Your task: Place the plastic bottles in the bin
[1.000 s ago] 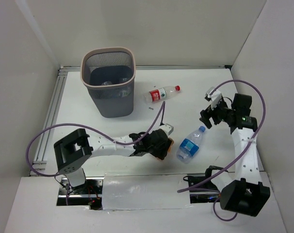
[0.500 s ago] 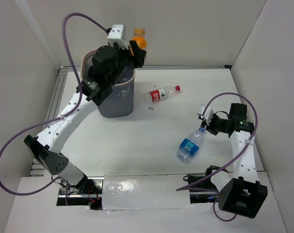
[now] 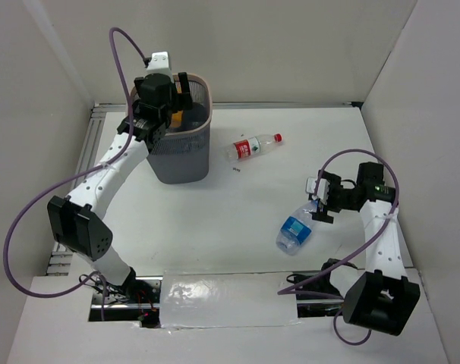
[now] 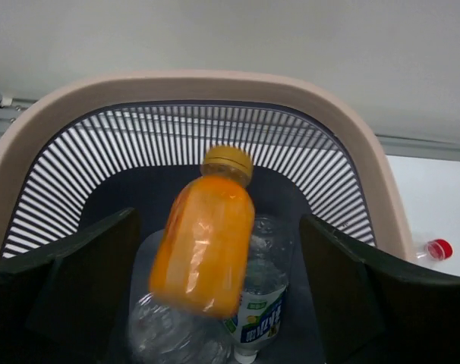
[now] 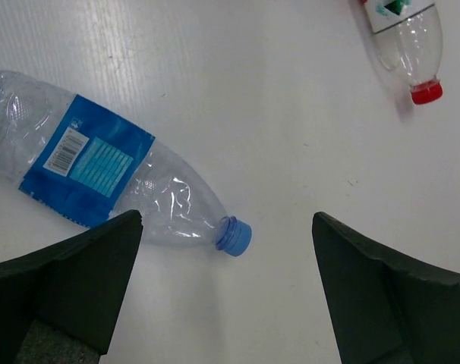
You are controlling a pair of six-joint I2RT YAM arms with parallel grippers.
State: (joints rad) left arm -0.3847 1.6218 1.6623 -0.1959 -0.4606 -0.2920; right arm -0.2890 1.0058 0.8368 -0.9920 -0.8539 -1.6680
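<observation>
My left gripper hangs open over the bin, a grey mesh basket with a pale pinkish rim. The small orange bottle is blurred and loose between the wide-apart fingers, inside the bin's mouth. Below it lie a clear bottle with a blue-white label and a clear unlabelled one. My right gripper is open well above the table, over the blue cap of the blue-labelled bottle, without touching it. The red-labelled bottle lies right of the bin.
White walls close in the table on the left, back and right. A metal rail runs along the left edge. My left arm arches up from the near left to the bin. A purple cable loops by the right arm.
My left arm carried the orange bottle from the table's middle up to the bin and opened, letting it drop. My right gripper came down beside the blue bottle's cap and opened wide.
</observation>
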